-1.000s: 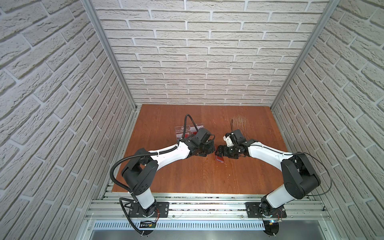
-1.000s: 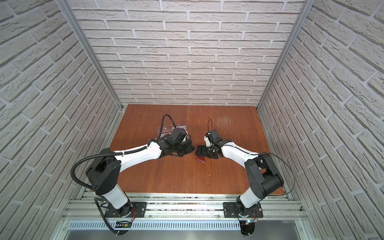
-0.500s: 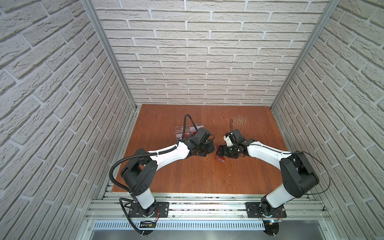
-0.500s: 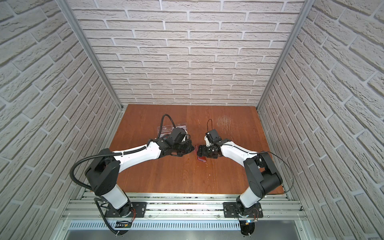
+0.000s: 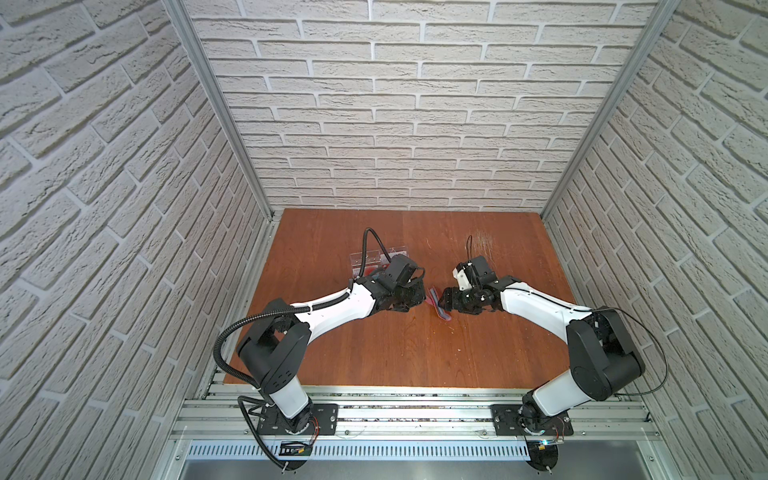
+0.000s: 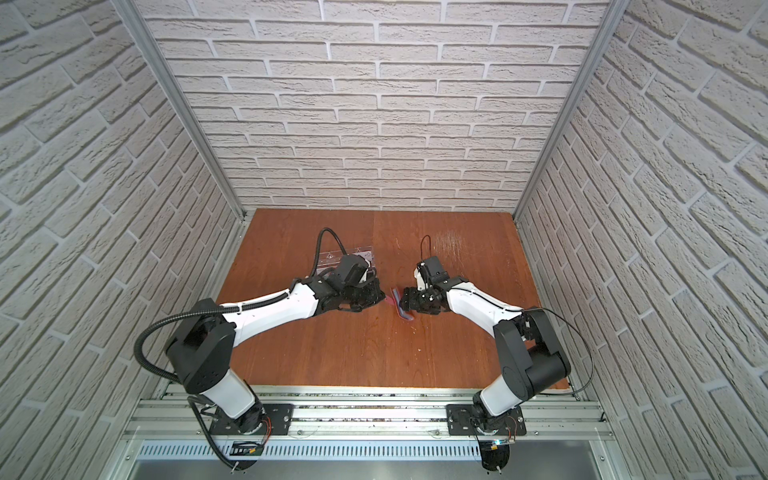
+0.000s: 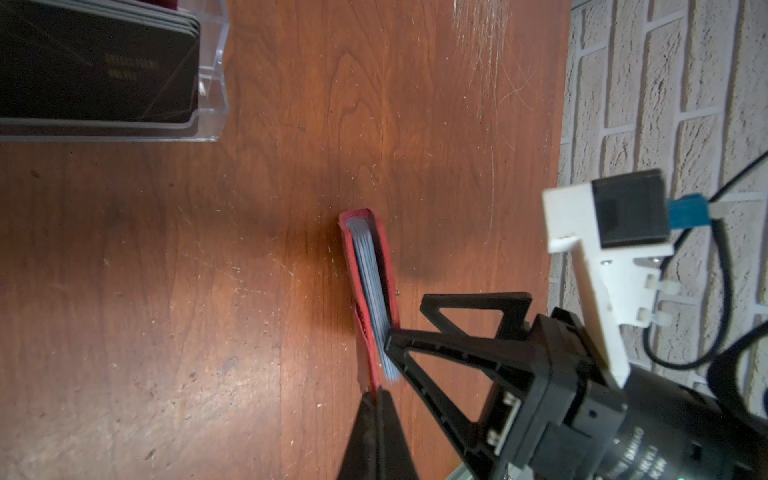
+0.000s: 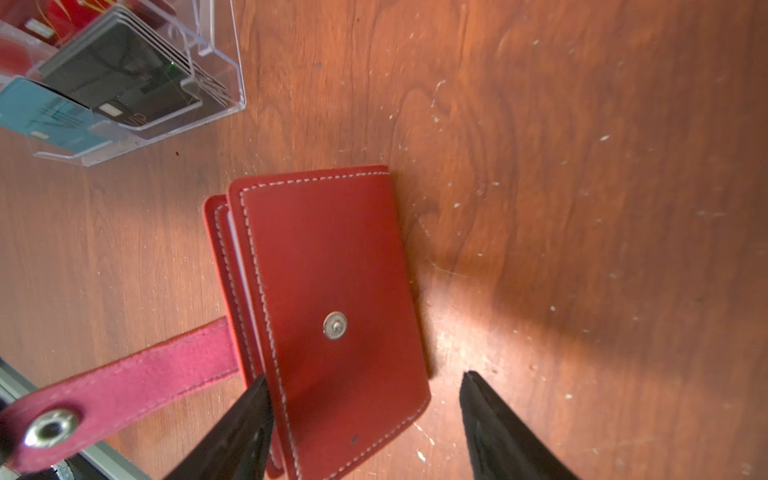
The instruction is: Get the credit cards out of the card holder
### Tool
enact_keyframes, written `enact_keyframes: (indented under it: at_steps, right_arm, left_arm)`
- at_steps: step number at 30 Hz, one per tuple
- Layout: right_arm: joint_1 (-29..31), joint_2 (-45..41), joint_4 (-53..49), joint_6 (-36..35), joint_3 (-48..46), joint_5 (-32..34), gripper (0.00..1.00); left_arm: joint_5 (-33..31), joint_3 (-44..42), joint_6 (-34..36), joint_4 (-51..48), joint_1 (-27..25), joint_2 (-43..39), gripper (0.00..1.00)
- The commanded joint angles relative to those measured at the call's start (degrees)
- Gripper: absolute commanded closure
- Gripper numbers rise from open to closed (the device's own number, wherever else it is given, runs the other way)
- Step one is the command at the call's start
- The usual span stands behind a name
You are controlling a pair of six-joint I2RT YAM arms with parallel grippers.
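The red card holder (image 5: 440, 311) stands on its edge between both grippers at mid-table; its greyish sleeves (image 7: 370, 286) show edge-on. My left gripper (image 7: 377, 392) is shut on the holder's red strap (image 8: 137, 382), which is stretched out sideways. My right gripper (image 8: 363, 376) is open around the stitched front cover (image 8: 332, 266). One of its fingertips (image 8: 259, 386) sits at the open edge by the sleeves and the other stands clear of the spine side. Black credit cards (image 8: 124, 79) lie stacked in the clear tray. Whether any sit in the sleeves is hidden.
The clear acrylic tray (image 5: 376, 259) stands behind my left wrist, also holding a teal card (image 8: 37, 112) and red cards (image 8: 66, 16). Brick walls close in the table on three sides. A rail runs along the front edge.
The right gripper's jaws have narrowed around the holder's cover. Both arms have hardly moved, and the left gripper keeps its hold on the strap.
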Motion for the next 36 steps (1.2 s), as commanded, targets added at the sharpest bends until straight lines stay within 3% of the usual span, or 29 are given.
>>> enact_keyframes:
  at_steps: [1,18,24,36]
  right_arm:
    - [-1.0,-2.1,-1.4,-1.3,0.8,0.6,0.30]
    - [-6.5,-4.6,-5.5,-5.0,-0.2,3.1,0.32]
    - [-5.4,-6.9,-4.5,-3.6,1.5,-0.8,0.31]
    - [0.7,-2.2,-2.8,-1.4,6.5,-2.1,0.37]
  left_arm:
    - [-0.7,-0.9,0.2,1.5,0.5,-2.2,1.00]
    - [-0.4,-0.8,0.5,1.5,0.8,-3.1,1.00]
    - [0.0,0.5,0.4,1.9,0.7,-2.6,1.00]
    - [-0.4,1.3,0.1,1.8,0.6,-3.1,1.00]
